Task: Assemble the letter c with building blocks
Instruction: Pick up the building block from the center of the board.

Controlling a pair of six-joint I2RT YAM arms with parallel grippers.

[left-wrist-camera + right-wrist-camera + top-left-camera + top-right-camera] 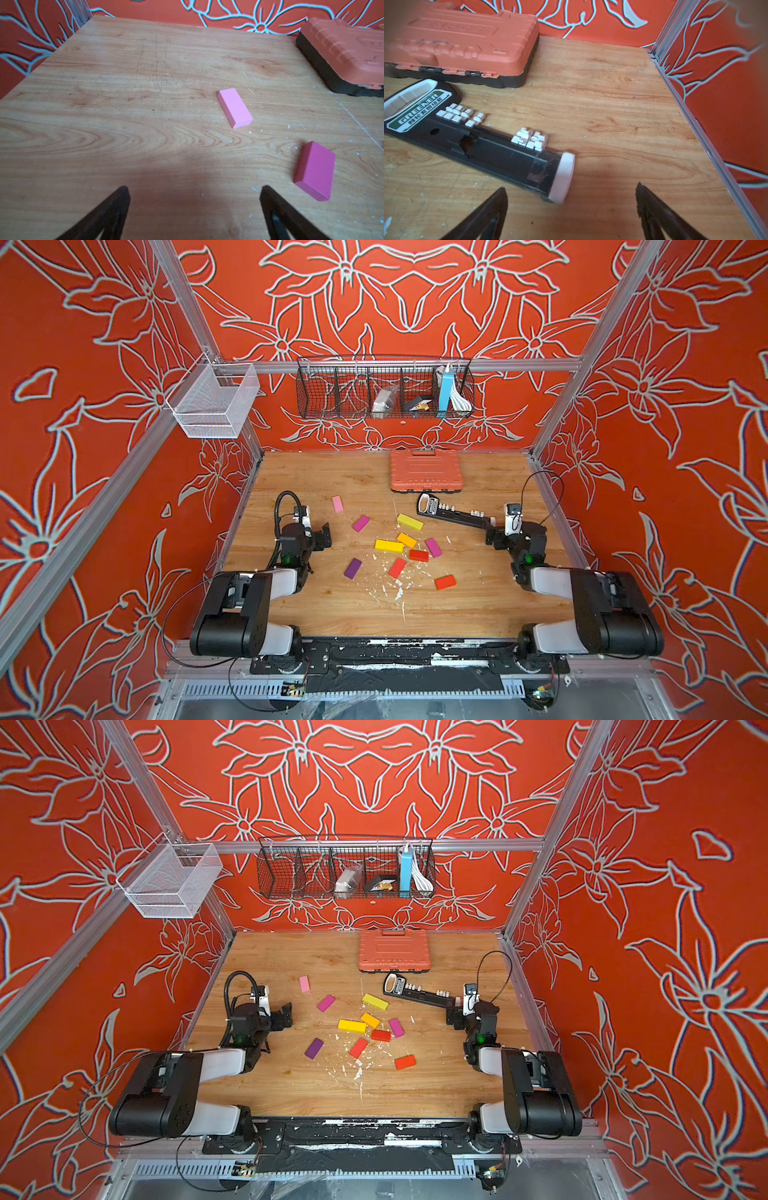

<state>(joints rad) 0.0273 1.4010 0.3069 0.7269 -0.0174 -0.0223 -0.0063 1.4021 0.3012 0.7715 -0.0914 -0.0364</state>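
**While blocks lie loose, both tools stand open**

When seen in both top views, the building blocks [389,546] lie scattered on the desk [332,614] between the left tool [324,537] and the right tool [491,536], touching neither.

From the left wrist, the left tool [194,189] is wide open and holds nothing. A pink block [234,107] and a magenta block [314,170] lie ahead.

From the right wrist, the right tool [571,186] is wide open and empty, near a black bar [488,149].

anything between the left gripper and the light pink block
Nothing visible: only bare wooden table lies between the open left gripper and the light pink block. The magenta block lies off to the side, clear of that path.
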